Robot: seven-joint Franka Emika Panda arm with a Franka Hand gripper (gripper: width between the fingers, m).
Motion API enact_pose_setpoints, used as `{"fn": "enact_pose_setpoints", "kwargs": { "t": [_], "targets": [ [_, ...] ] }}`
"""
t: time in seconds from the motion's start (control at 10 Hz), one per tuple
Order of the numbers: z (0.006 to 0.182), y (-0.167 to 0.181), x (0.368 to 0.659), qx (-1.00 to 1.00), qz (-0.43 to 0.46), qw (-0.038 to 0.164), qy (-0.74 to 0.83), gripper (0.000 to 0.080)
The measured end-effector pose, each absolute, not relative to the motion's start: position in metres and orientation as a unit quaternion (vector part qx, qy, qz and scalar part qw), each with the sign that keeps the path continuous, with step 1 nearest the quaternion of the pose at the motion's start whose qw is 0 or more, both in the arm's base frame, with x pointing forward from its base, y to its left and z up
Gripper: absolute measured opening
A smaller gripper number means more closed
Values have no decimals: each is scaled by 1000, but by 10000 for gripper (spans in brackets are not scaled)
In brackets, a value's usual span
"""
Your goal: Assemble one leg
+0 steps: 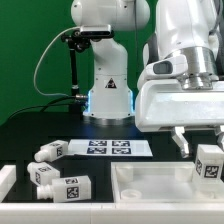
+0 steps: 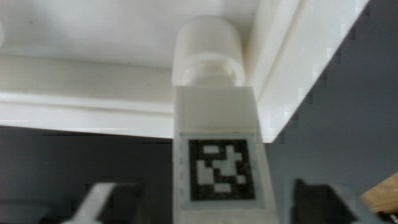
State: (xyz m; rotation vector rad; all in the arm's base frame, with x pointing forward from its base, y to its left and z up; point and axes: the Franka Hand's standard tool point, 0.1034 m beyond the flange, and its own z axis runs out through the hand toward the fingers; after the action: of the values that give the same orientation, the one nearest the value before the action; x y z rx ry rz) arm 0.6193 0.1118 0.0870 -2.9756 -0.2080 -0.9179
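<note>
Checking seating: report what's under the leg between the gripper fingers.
The white panel lies below the leg, dark table beside. The leg itself hides its lower end's contact.

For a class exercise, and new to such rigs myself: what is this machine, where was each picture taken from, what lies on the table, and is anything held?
It is a white robot arm ending in a two-finger gripper. One picture comes from a camera off the arm, the other from a camera on its wrist. On the dark table lie a marker board, three loose legs and a white rimmed panel. A fourth leg stands between the gripper's fingers, which hold it.
</note>
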Motion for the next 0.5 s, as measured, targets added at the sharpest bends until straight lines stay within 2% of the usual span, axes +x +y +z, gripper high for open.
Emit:
{"fn": "enact_pose_setpoints", "kwargs": {
  "t": [0.1,0.2,0.3,0.4,0.5],
  "targets": [
    [87,112,619,-953,-294,10,-67,560],
    [87,112,619,-953,-294,10,-67,560],
    [86,113,619,-956,-285,12,-64,631],
    [88,117,621,-969,-241,21,-51,644],
    [97,118,632,-972,-229,25,-45,644]
  ]
}}
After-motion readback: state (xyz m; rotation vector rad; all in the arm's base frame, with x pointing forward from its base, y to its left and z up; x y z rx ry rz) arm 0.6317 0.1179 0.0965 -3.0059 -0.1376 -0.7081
